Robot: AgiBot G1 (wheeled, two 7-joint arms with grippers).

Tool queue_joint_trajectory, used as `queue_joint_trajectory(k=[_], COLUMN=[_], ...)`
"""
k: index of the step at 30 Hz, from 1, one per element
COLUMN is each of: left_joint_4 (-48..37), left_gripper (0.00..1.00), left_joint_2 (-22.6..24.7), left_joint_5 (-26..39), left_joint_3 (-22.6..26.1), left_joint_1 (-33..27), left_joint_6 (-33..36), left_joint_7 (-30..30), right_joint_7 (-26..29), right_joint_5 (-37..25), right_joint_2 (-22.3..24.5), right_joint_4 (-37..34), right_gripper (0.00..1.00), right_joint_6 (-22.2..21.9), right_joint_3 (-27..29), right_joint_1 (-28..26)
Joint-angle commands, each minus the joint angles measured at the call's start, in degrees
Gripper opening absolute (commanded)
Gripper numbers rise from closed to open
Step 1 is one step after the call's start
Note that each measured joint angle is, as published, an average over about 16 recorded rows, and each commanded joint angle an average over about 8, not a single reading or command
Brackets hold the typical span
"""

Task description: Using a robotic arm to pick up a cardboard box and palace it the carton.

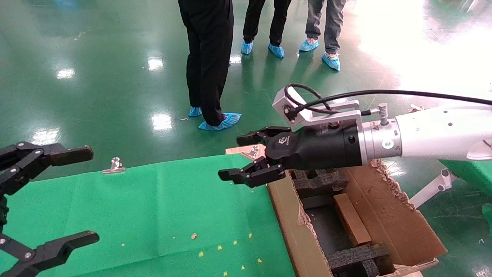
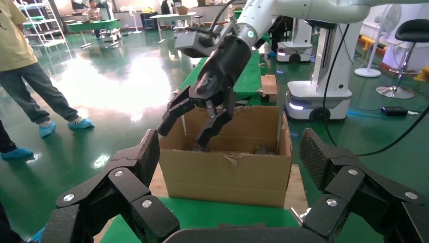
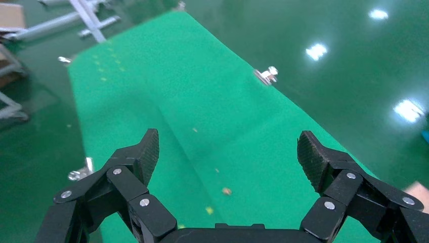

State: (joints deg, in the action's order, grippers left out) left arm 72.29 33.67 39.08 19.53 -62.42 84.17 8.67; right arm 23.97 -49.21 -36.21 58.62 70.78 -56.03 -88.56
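The cardboard box [image 1: 351, 219] is a small flat brown box lying inside the carton [image 1: 292, 227], between black foam inserts [image 1: 319, 181]. The carton stands at the right end of the green table and also shows in the left wrist view [image 2: 227, 172]. My right gripper [image 1: 234, 157] on the white arm is open and empty. It hovers over the carton's left edge and the table, above and to the left of the box. It also shows in the left wrist view [image 2: 184, 136] and in its own view [image 3: 228, 152]. My left gripper [image 1: 88, 194] is open and empty at the far left.
The green cloth table [image 1: 161, 215] carries small yellow crumbs [image 1: 219, 248] and a metal clip [image 1: 114, 165] at its far edge. Three people [image 1: 209, 61] stand on the green floor behind the table. Another robot base [image 2: 313, 96] stands beyond the carton.
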Motion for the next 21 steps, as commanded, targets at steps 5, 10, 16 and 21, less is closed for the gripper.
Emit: queue_joint_trajectory(k=[5, 10, 16, 21], left_joint_4=[0.00, 0.00, 0.00, 0.00], left_gripper=[1.00, 1.00, 1.00, 1.00], left_joint_2=[0.00, 0.00, 0.00, -0.01], left_joint_5=[0.00, -0.01, -0.01, -0.01], left_joint_3=[0.00, 0.01, 0.01, 0.01], left_joint_1=[0.00, 0.00, 0.00, 0.00], left_joint_6=[0.00, 0.00, 0.00, -0.01], left_joint_7=[0.00, 0.00, -0.01, -0.01], right_joint_7=[-2.19, -3.99, -6.18, -8.02], right_joint_5=[1.22, 2.21, 3.43, 4.45], right_joint_2=[0.20, 0.36, 0.56, 0.72], right_joint_4=[2.48, 4.51, 6.99, 9.07], right_gripper=[1.00, 1.00, 1.00, 1.00], right_joint_6=[2.47, 4.50, 6.97, 9.04], right_joint_3=[6.63, 12.06, 18.69, 24.26], right_joint_1=[4.47, 8.14, 12.61, 16.37])
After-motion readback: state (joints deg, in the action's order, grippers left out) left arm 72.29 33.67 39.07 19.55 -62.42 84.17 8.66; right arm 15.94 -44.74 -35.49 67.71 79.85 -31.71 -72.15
